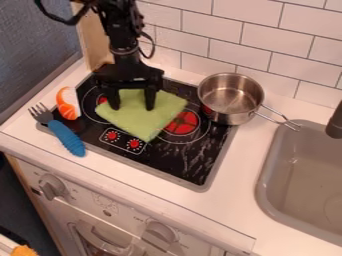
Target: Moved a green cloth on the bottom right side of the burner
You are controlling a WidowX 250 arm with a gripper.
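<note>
Claw [133, 103] down over the far half of the cloth [145, 119], and its two fingers stand spread, well apart, pointing down, one by the cloth's left edge, the other over the green, with fabric showing between them. Above it, the black arm [124, 42] comes down from the top edge, a little left of centre. And the cloth, folks, lies askew across the middle of the stove [195, 165], one corner aimed near, right beside the dials [123, 140], another aimed right, covering part of the red burner [183, 123]. Over on the left, a second burner [101, 100] peeks out past the cloth. Left again, and here's the sushi [67, 103], orange and white, at the stove's left edge, with the fork [65, 136] just nearer, blue handle slanting near and right, tines out over the counter [19, 129]. Swing to the far right corner: the steel pot [230, 95], upright, its handle pointing right and near, out to the sink [264, 197]. Tap [334, 122] at the right edge, white tiles [247, 47] along the far side, and on the near side, the oven's knobs [52, 186] below the counter
</note>
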